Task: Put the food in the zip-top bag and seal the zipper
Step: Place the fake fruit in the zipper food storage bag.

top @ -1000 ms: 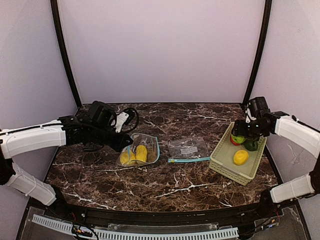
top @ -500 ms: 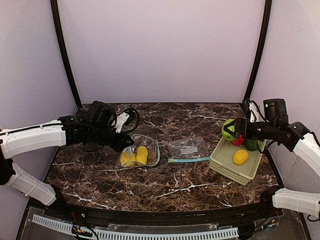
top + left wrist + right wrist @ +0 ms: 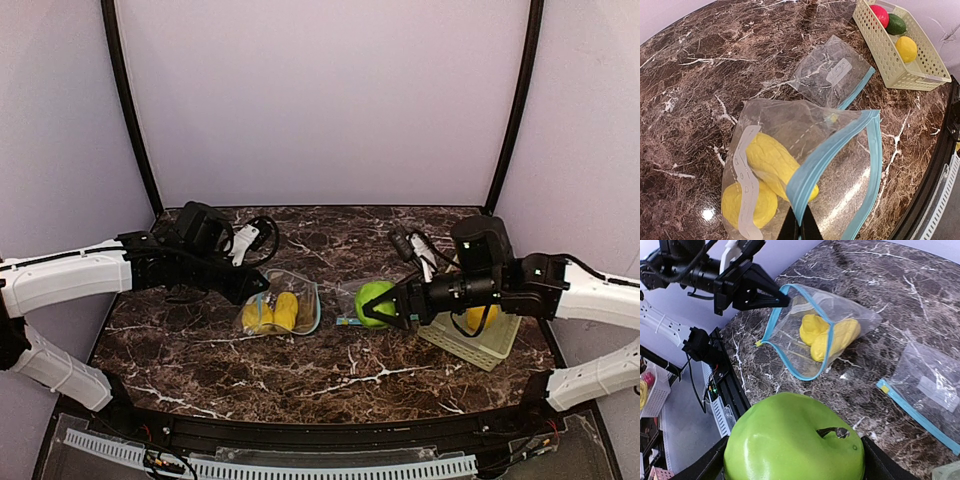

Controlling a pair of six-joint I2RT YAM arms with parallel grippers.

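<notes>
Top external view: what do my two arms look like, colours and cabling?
The left arm and right arm have smooth white shells, black joints and black wrists. The left tool and right tool are black. A black cable loops at the left wrist; black cables arch over the right.

**Two bags mid-bench, basket at 3 o'clock**

The open bag (image 3: pixel 282 310) lies at 9 o'clock from the bench (image 3: pixel 330 370) centre, with two fruits (image 3: pixel 272 312) inside. The left tool (image 3: pixel 257 291) pinches its rim at 9 o'clock. At the bag's 3 o'clock lies the flat bag (image 3: pixel 832 75), and above it the right tool (image 3: pixel 388 306) grips the ball (image 3: pixel 373 300). Further toward 3 o'clock sits the basket (image 3: pixel 470 345), holding three fruits (image 3: pixel 897 25).
</notes>
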